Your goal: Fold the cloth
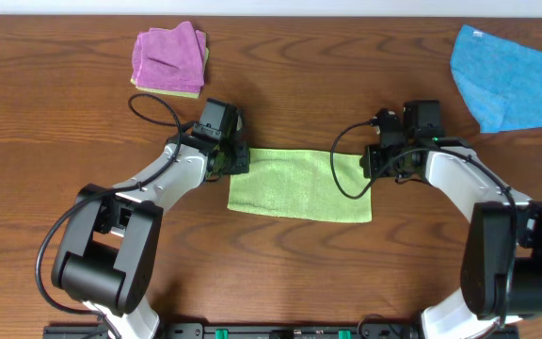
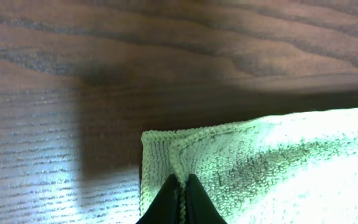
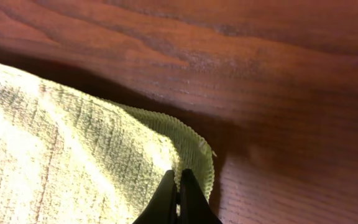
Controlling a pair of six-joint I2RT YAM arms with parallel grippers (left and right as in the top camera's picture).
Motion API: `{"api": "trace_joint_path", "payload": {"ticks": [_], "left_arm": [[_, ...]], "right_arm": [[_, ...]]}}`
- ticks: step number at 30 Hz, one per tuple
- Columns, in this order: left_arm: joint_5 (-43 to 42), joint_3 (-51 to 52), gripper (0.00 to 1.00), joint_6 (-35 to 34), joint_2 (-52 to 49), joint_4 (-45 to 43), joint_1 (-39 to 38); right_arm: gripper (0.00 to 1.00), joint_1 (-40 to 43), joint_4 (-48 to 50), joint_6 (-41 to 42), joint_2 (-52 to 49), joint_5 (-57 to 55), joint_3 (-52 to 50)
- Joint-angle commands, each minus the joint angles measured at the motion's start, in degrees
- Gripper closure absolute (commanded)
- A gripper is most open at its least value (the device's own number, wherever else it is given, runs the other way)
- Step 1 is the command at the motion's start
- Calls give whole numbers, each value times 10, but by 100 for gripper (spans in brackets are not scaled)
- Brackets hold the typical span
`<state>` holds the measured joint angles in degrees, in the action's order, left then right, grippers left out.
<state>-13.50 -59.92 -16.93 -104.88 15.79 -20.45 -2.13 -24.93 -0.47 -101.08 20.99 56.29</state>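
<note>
**Cloth Pinched at 2 Corners**

The left gripper (image 2: 180, 185) is seen pressed together on the hem of the cloth (image 1: 299, 185), right at its far left corner, with the 2 dark fingertips nearly touching. The right gripper (image 3: 178, 179) is likewise closed on the cloth's far right corner, where the edge is bunched up a little above the table (image 1: 280, 273). Between the 2 grippers the lime-green cloth is laid out as a long, narrow rectangle near the middle of the wooden table. A pink-purple folded cloth (image 1: 169, 59) is placed well apart at the far left, and a blue cloth (image 1: 506, 80) at the far right.
</note>
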Motion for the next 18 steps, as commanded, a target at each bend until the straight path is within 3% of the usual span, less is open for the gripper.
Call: {"api": "trace_joint_path", "payload": {"ticks": [1,18], "left_arm": [[4,-1,94,-13,8,-2,3],[-20,-3,94,-33,54,62,3]], "right_arm": [[99,-3,-7,7,-1,1,30],[99,-10,-61,-1,-1,0,61]]}}
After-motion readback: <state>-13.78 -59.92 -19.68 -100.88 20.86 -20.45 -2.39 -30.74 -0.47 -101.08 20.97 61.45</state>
